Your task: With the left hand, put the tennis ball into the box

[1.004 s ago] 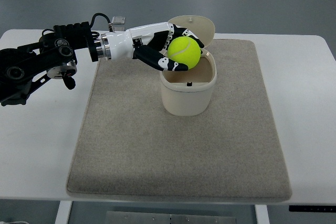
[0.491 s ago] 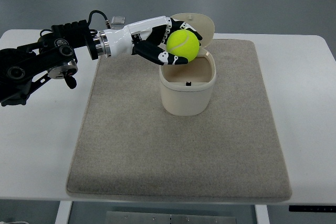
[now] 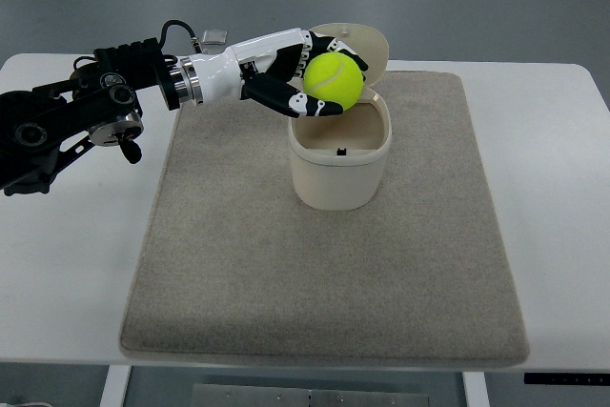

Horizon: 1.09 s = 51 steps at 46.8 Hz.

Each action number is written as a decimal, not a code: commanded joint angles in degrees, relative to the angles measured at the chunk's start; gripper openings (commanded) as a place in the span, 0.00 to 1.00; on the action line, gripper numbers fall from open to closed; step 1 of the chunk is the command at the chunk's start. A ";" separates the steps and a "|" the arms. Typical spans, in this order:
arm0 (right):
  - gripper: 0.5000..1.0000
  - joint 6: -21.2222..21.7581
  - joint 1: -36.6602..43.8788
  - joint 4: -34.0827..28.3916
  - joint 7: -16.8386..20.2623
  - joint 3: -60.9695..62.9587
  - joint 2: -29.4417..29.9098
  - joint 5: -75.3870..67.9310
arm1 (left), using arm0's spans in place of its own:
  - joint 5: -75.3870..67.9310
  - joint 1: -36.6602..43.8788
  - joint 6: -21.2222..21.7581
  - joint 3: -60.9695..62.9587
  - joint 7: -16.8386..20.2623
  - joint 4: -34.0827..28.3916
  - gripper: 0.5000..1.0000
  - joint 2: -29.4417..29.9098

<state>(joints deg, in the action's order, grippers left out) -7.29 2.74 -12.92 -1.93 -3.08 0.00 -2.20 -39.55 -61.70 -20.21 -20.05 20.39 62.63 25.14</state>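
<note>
You are seeing the left hand (image 3: 297, 78) gripping the yellow-green felt tennis ball (image 3: 334, 80) above the open cream plastic box's (image 3: 340, 173) far-left rim.

White table (image 3: 67, 264), beige mat (image 3: 324, 274) covering its middle, cream box (image 3: 340, 161) on the mat
</note>
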 commanded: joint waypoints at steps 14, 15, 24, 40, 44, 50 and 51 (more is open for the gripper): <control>0.80 0.00 -0.01 0.00 0.00 0.00 0.00 0.00 | 1.67 0.09 0.26 0.09 0.00 1.00 0.91 -0.09; 0.80 0.00 -0.01 0.00 0.00 0.00 0.00 0.00 | 1.67 0.09 0.26 0.09 -0.08 1.00 0.91 -0.09; 0.80 0.00 -0.01 0.00 0.00 0.00 0.00 0.00 | 1.58 0.18 0.26 0.62 0.00 4.34 0.50 0.61; 0.80 0.00 -0.01 0.00 0.00 0.00 0.00 0.00 | 1.58 1.06 1.57 -0.34 0.27 8.83 0.00 1.23; 0.80 0.00 -0.01 0.00 0.00 0.00 0.00 0.00 | 1.84 1.23 2.98 -3.06 0.79 9.26 0.00 1.32; 0.80 0.00 -0.01 0.00 0.00 0.00 0.00 0.00 | 3.68 1.76 3.42 -9.30 0.71 10.06 0.00 1.58; 0.80 0.00 -0.01 0.00 0.00 0.00 0.00 0.00 | 4.38 1.76 3.77 -10.18 0.71 10.06 0.00 1.49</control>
<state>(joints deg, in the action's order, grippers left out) -7.29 2.72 -12.93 -1.94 -3.08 0.00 -2.20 -36.68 -60.24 -16.94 -27.46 21.20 72.44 26.70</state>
